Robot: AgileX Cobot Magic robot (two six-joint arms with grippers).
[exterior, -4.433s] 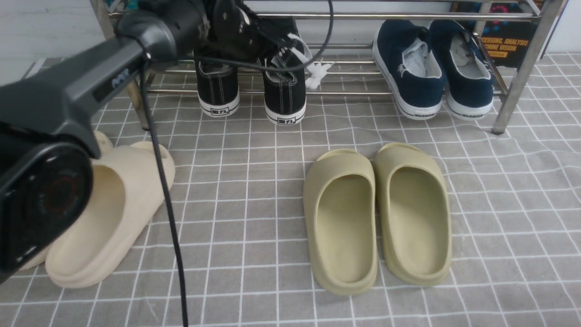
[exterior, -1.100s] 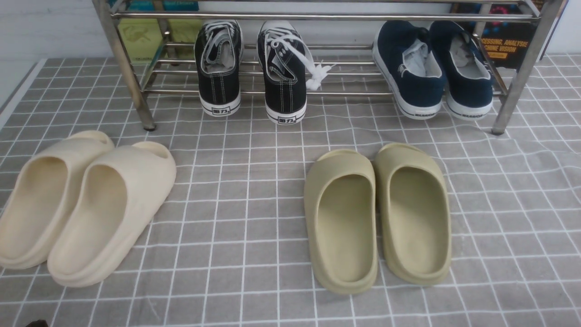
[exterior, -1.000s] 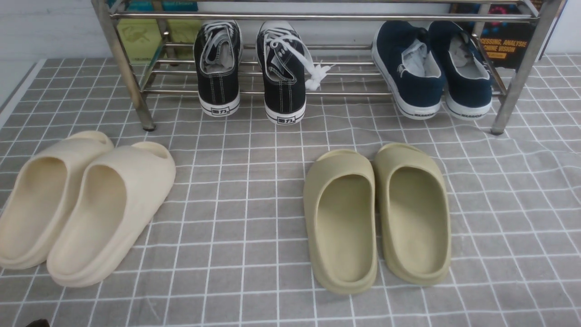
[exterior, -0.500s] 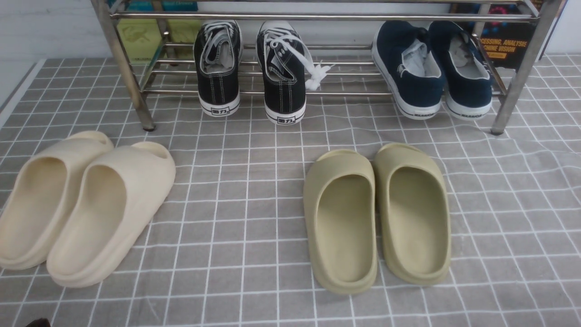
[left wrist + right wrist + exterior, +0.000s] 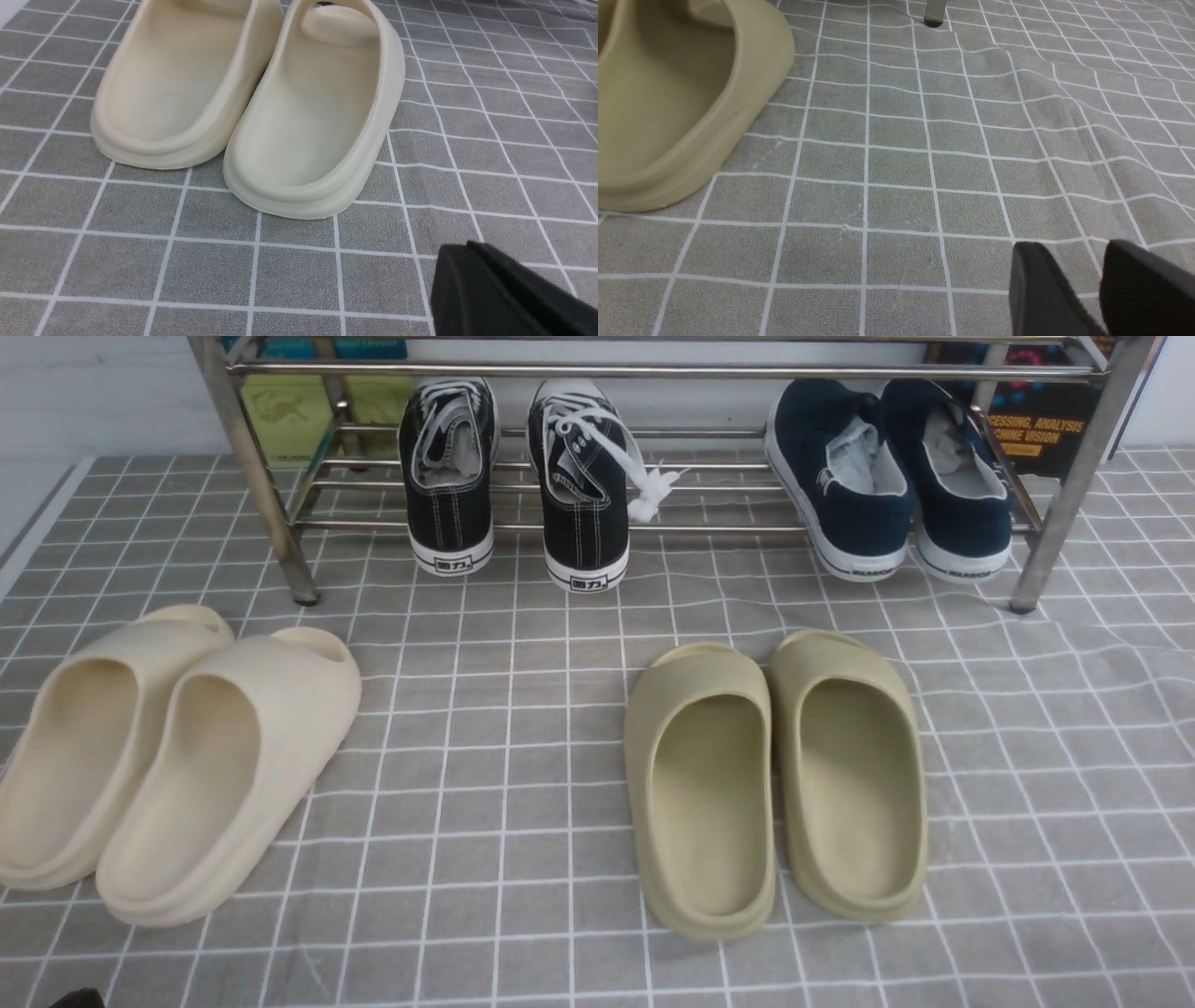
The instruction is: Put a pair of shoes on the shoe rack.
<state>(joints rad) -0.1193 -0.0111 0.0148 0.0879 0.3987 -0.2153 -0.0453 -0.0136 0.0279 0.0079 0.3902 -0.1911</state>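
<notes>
The pair of shoes, two black canvas sneakers with white laces, stands side by side on the lower bars of the silver shoe rack, heels hanging over the front bar. Nothing touches them. My left gripper hovers low over the grey cloth near the heels of the cream slides; its black fingers are pressed together, shut on nothing. My right gripper is also low over the cloth, beside an olive slide, open with nothing in the gap between its fingers.
Navy slip-on shoes occupy the rack's right end. Cream slides lie on the floor at the left, olive slides in the middle. Rack legs stand at both sides. The checked cloth is wrinkled on the right.
Some seconds ago my left arm reached over to the sneakers on the rack; it has since drawn back out of the front view. Over the last second nothing has moved.
</notes>
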